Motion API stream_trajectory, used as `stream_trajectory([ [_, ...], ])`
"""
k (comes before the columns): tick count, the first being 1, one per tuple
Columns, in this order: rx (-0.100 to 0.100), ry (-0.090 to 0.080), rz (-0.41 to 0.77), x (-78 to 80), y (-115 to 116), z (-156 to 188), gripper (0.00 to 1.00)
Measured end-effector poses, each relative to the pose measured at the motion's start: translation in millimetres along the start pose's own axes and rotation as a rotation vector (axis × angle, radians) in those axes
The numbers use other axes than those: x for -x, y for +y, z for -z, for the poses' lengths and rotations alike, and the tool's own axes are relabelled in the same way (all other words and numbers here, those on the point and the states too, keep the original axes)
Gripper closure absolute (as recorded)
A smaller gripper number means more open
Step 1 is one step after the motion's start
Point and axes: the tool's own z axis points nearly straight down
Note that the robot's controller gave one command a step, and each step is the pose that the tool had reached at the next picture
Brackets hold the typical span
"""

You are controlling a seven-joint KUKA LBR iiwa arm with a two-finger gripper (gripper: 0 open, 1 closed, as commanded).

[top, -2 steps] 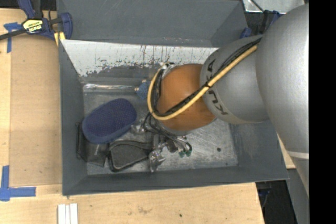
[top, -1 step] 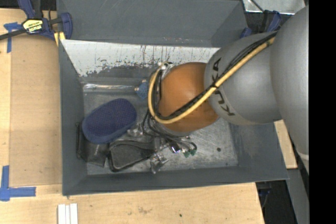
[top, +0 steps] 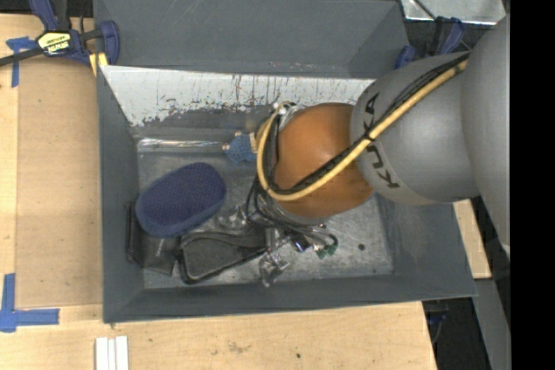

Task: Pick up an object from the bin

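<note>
We are seeing the pincer low in the bin, at about 6 o'clock of its floor, under the orange cover of the wrist. We cannot tell whether it is spread or pressed together. It is standing at the 3 o'clock end of a flat black thing with a loop-shaped frame, which is lying at 7 o'clock, very near or touching it. We are judging this black thing to be light, rather stiff and perhaps a little slippery, and the thin rim of its frame is offering the best hold. At 9 o'clock a blue oval pad is lying just beside it, looking soft and light. At 11 o'clock a clear tube is lying along the back wall.
</note>
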Motion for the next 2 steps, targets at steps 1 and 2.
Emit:
stream_trajectory([
  [1, -0.003, -0.007, 0.04, 9.7, -2.5, -27.0, 0.0],
  [2, -0.001, -0.005, 0.037, 10.7, -3.2, -25.7, 0.0],
])
